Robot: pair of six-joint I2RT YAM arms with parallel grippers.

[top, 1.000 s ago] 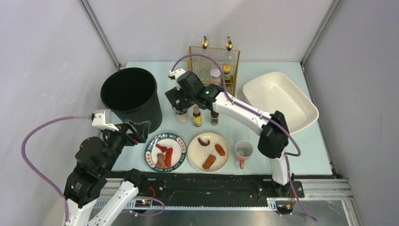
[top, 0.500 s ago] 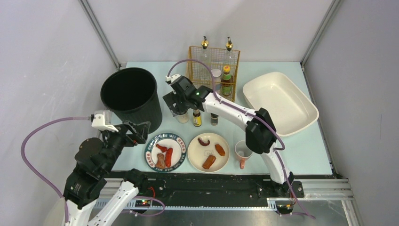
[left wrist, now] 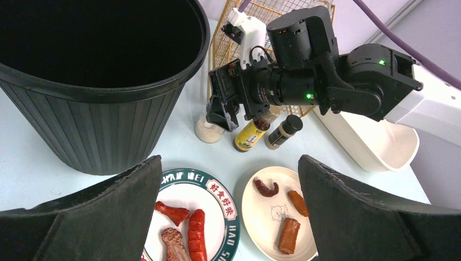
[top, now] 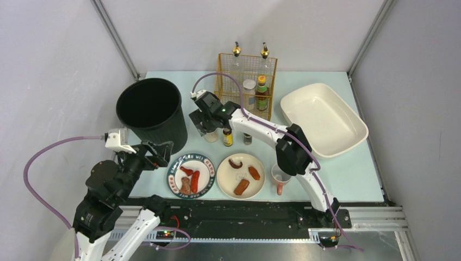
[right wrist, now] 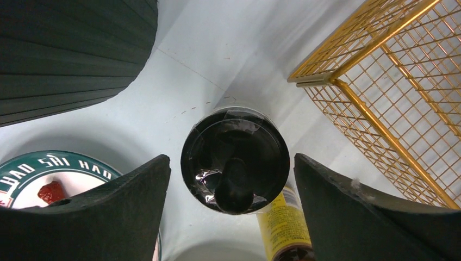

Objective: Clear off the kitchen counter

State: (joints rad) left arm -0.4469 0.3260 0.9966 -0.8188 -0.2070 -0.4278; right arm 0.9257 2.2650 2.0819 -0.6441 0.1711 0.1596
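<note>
The mint-green kitchen counter (top: 348, 174) holds a black-lidded jar (top: 211, 136), a yellow-label bottle (top: 227, 136) and a small brown spice bottle (top: 248, 138) in a row. My right gripper (top: 204, 126) is open just above the jar. In the right wrist view the jar's lid (right wrist: 235, 160) sits between the spread fingers of the right gripper (right wrist: 231, 163), apart from both. My left gripper (top: 163, 149) is open and empty, hovering (left wrist: 228, 163) above the green-rimmed plate (left wrist: 225, 204) of sausage pieces. A cream plate (top: 241, 175) with food and a mug (top: 281, 174) stand near the front.
A black bin (top: 149, 109) stands at the back left, close to the jar. A gold wire rack (top: 247, 81) with bottles is behind the row, and a white tub (top: 323, 117) is at the right. A black rail runs along the front edge.
My right gripper has moved left and lowered over the black-lidded jar, its elbow swinging left. The left arm has barely moved.
</note>
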